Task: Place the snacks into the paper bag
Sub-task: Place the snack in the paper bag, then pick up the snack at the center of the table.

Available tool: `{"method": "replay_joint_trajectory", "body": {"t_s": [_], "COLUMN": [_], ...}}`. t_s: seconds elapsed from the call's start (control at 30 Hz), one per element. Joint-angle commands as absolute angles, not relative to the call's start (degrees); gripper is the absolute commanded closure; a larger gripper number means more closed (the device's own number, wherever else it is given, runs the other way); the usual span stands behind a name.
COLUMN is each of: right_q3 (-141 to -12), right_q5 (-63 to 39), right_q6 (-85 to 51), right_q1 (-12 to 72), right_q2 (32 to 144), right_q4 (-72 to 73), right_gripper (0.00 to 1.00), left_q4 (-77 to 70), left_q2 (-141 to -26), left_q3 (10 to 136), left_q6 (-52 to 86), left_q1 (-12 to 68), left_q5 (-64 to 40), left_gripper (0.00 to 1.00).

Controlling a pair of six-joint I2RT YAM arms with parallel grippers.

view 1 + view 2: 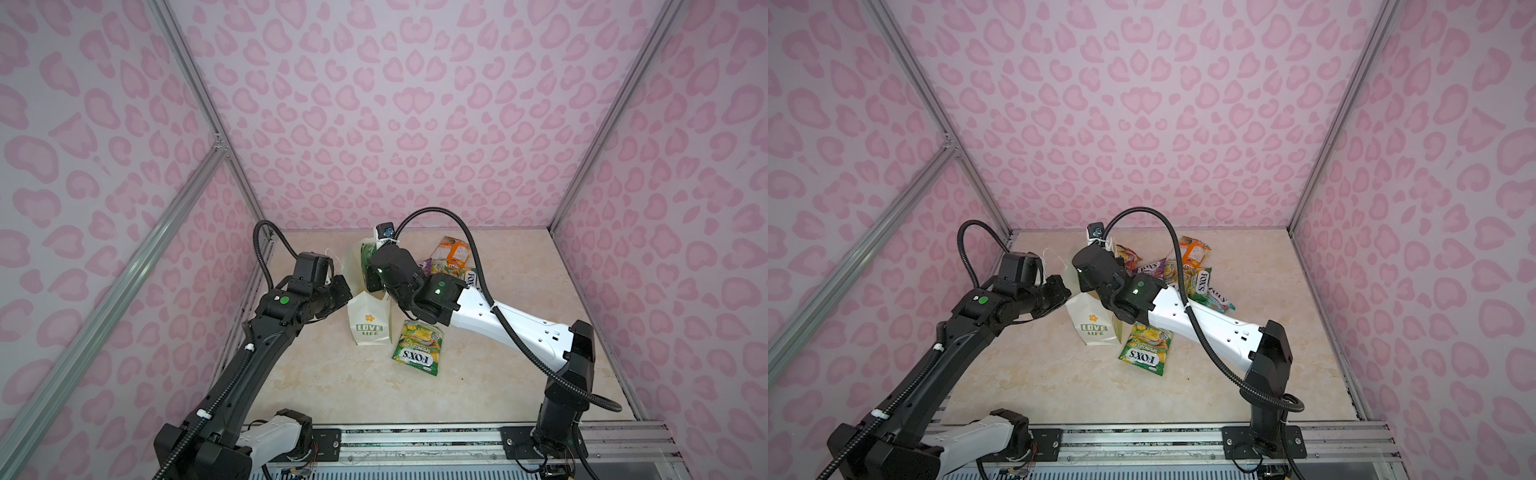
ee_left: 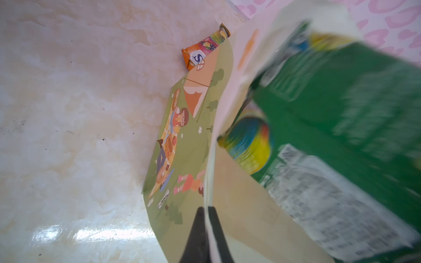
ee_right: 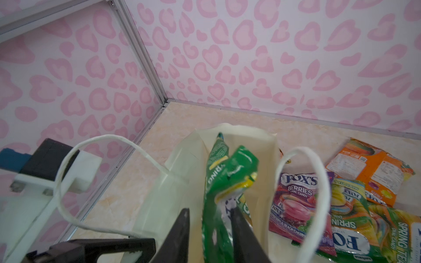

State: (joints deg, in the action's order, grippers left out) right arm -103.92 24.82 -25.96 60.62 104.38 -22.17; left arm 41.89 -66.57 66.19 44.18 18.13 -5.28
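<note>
The table point(image 1: 324, 386) is carrying the paper bag point(image 1: 368, 320), which is standing left of centre with its mouth up. Most snacks point(image 1: 1192, 274) are lying to its far right, and a loose packet point(image 1: 417, 347) is lying just right of its base. A green packet point(image 3: 230, 173) is sitting half inside the bag between the right gripper point(image 3: 210, 210)'s spread fingers, apparently being released. The left gripper point(image 2: 206, 208) is pinching the bag's rim. The next move is probably lifting clear of the cord handle point(image 3: 319, 182) and fetching another packet.
</note>
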Motion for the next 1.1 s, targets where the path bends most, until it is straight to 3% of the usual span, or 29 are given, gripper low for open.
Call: {"method": "replay_joint_trajectory", "body": {"t_s": [0.0, 0.13, 0.33, 0.43, 0.87, 1.07], "right_q3": [-104.41, -104.41, -99.76, -95.99, -69.46, -56.26], "right_q5": [23.39, 20.51, 17.31, 16.01, 7.47, -1.09], "right_q6": [-25.86, -24.06, -19.72, -17.82, -23.29, -29.58], "right_q1": [60.53, 60.60, 60.52, 59.82, 47.11, 40.87], "right_q2": [104.85, 103.93, 97.69, 93.06, 65.48, 59.92], "right_q4": [-21.82, -20.78, -18.22, -18.65, -27.05, -28.59], "right_gripper": [0.58, 0.51, 0.23, 0.16, 0.07, 0.07], "left_q4": [44.29, 44.46, 44.93, 45.83, 47.24, 47.03], "left_q2": [-66.36, -66.43, -67.30, -67.58, -68.14, -68.25], "left_q3": [66.88, 67.06, 67.37, 67.89, 68.47, 68.65], "left_q6": [43.33, 43.16, 41.99, 40.64, 35.54, 35.06], "left_q1": [18.20, 18.25, 18.20, 18.20, 18.24, 18.19], "left_q5": [-2.60, -2.24, -1.64, -0.33, -0.07, -2.03], "left_gripper": [0.97, 0.97, 0.97, 0.97, 0.97, 0.97]}}
